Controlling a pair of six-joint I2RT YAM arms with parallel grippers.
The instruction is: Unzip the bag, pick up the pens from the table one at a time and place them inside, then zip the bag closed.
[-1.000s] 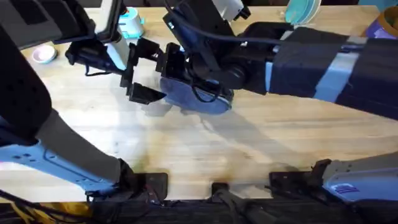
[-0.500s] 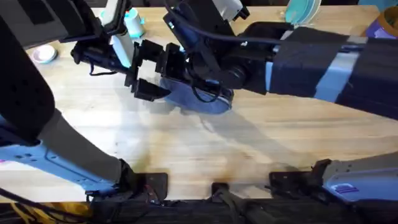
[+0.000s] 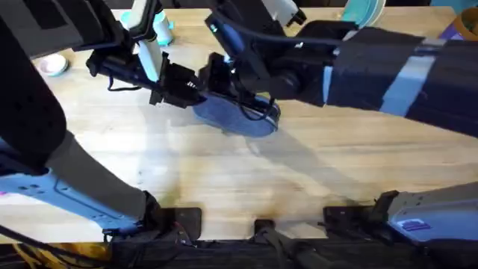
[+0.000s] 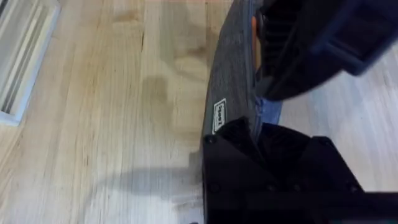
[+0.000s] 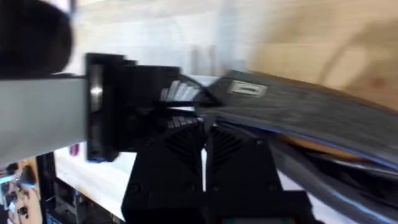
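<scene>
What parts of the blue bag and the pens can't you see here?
- Overhead: the bag's top edge and left end sit under the grippers; its zip is covered.
- Left wrist: the left gripper blocks the bag's end, and the right gripper covers the zip.
- Right wrist: blur leaves an orange strip inside the bag unclear, pen or lining.

The left pincer [image 3: 196, 87] has closed in, apparently meeting the bag [image 3: 237, 116].
</scene>
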